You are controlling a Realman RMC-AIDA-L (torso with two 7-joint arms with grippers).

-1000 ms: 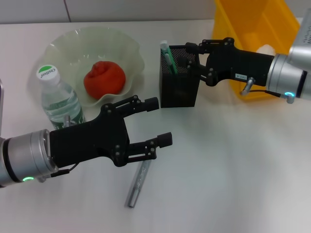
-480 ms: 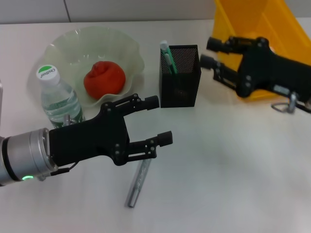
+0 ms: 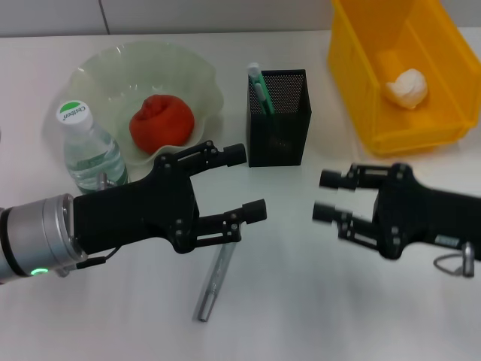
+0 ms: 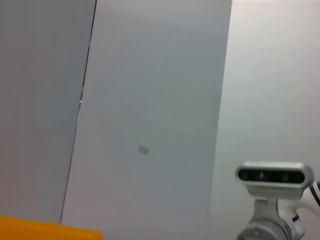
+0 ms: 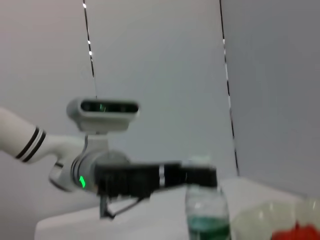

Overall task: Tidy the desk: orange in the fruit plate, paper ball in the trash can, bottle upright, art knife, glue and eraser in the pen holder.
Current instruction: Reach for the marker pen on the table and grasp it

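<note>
Left gripper (image 3: 246,183), jaws open & empty, should drop straight over glue (image 3: 214,282), pinch mid-stick; right gripper (image 3: 325,196) open too.

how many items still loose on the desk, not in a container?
2: the glue lies flat near the front below the left gripper; the bottle stands upright beside the fruit plate. Eraser not visible.

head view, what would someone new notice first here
Two black grippers hang open over the white desk: the left gripper above the grey glue, the right gripper in front of the yellow trash can. Next come the colours: the red orange in the pale-green fruit plate and the white paper ball in the trash can.
</note>
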